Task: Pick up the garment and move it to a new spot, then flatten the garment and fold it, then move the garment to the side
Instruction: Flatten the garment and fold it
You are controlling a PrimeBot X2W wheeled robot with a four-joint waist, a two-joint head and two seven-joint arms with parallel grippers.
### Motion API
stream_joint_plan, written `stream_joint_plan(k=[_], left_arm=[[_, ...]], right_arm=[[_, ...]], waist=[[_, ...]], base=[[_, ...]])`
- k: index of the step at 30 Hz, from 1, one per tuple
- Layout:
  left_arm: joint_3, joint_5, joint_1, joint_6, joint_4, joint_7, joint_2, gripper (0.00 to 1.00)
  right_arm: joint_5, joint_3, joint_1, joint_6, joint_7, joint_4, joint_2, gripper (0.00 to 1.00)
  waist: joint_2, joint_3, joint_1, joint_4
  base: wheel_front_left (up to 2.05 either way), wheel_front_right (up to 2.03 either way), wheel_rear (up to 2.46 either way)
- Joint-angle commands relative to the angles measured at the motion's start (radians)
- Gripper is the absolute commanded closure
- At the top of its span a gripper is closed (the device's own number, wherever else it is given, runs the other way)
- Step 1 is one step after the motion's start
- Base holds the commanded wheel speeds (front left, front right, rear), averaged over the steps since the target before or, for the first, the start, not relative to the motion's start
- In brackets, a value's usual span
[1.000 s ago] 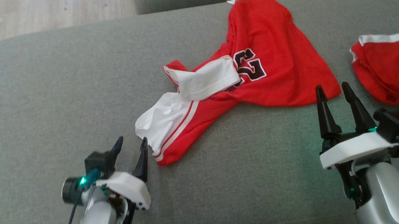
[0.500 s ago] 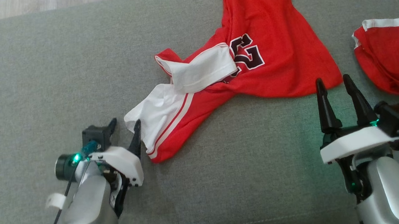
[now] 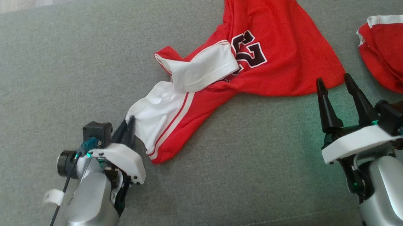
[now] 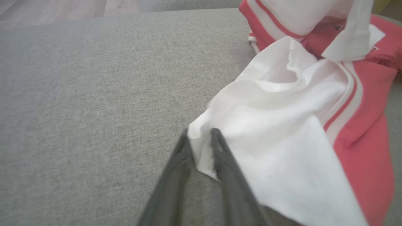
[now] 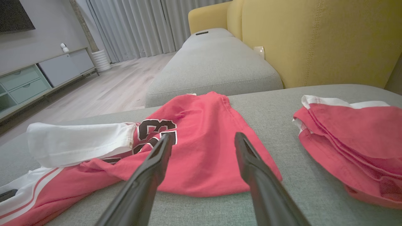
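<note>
We find the left gripper (image 3: 127, 124) drawn nearly together, its fingers (image 4: 220, 147) nipping the outermost white corner of the garment (image 3: 275, 51). In the left wrist view the cloth sits between them. We judge this corner chosen because it is the loose end lying closest to that arm, giving a hold from which the piece can be lifted and carried.

The right gripper (image 3: 334, 79) stands apart and holds nothing, its tips at the near red hem. It is presumably stationed to take that end, so the cloth hangs spread rather than bunched.

The garment lies crumpled across the middle of the grey cushion (image 3: 42, 67). A white sleeve (image 3: 204, 70) is folded beside the number (image 3: 249, 54), and the body reaches toward the far edge. A second red garment (image 3: 392, 57) lies apart toward the right side, and a wide carry could snag it.
</note>
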Motion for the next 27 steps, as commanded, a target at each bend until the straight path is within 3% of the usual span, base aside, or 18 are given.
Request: stream_joint_plan(k=[1, 7, 19, 27], left_arm=[[0.022, -0.016, -0.032, -0.003, -0.025, -0.008, 0.016, 1.00], [0.034, -0.029, -0.012, -0.011, -0.125, -0.008, 0.013, 1.00], [0.045, 0.030, 0.124, -0.014, -0.493, -0.008, 0.011, 1.00], [0.020, 0.043, 0.172, -0.016, -0.588, -0.008, 0.002, 1.00]], right_arm=[[-0.011, 0.019, -0.035, -0.001, 0.000, -0.021, -0.009, 0.00], [-0.048, -0.034, -0.047, -0.001, 0.029, 0.035, -0.022, 0.00], [-0.182, -0.293, -0.166, -0.001, 0.133, 0.323, 0.004, 0.00], [-0.198, -0.398, -0.241, -0.001, 0.165, 0.482, 0.017, 0.00]], waist=[[-0.0001, -0.003, 0.0000, 0.004], [-0.0001, -0.021, 0.0000, 0.030], [-0.0001, -0.055, 0.0000, 0.129], [-0.0001, -0.048, 0.0000, 0.171]], base=[[0.00, 0.00, 0.00], [0.00, 0.00, 0.00], [0.00, 0.00, 0.00], [0.00, 0.00, 0.00]])
